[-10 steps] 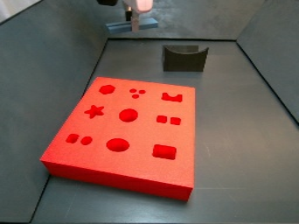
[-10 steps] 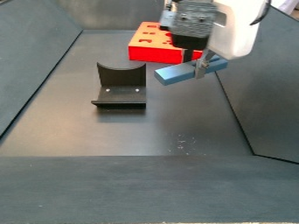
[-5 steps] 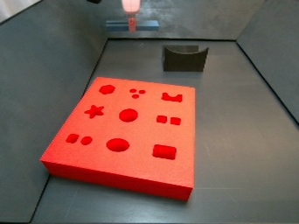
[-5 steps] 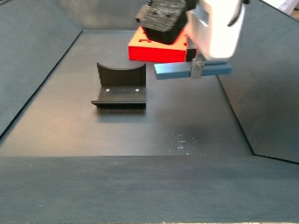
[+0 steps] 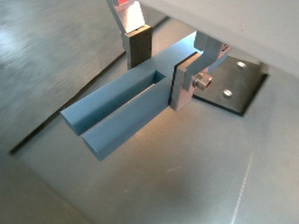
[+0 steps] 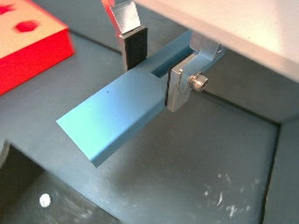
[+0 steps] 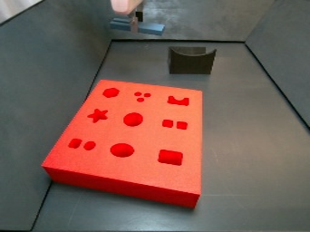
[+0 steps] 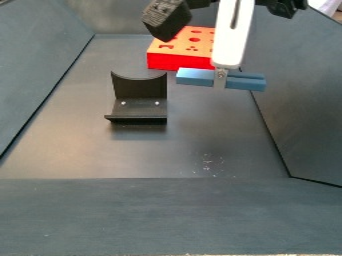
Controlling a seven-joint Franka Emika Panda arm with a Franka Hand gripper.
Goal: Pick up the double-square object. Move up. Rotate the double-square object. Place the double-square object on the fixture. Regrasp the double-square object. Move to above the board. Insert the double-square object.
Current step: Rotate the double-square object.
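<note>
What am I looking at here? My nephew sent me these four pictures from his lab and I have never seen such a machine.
It is a single robot arm ending in a two-fingered pincer. Two pictures come from cameras fixed beside the table; the other two come from cameras mounted on the arm's wrist, looking down along the fingers.

On the dark floor lies a big red board with recessed shapes: a star, circles, squares. Apart from it stands a small dark fixture, a bracket with a U-shaped notch in its top.

The pincer hangs in the air above the floor, shut on a small slate-blue block, the double-square object. In both wrist views the silver fingers clamp it from two sides, and it sticks out past them. It touches neither board nor fixture.
</note>
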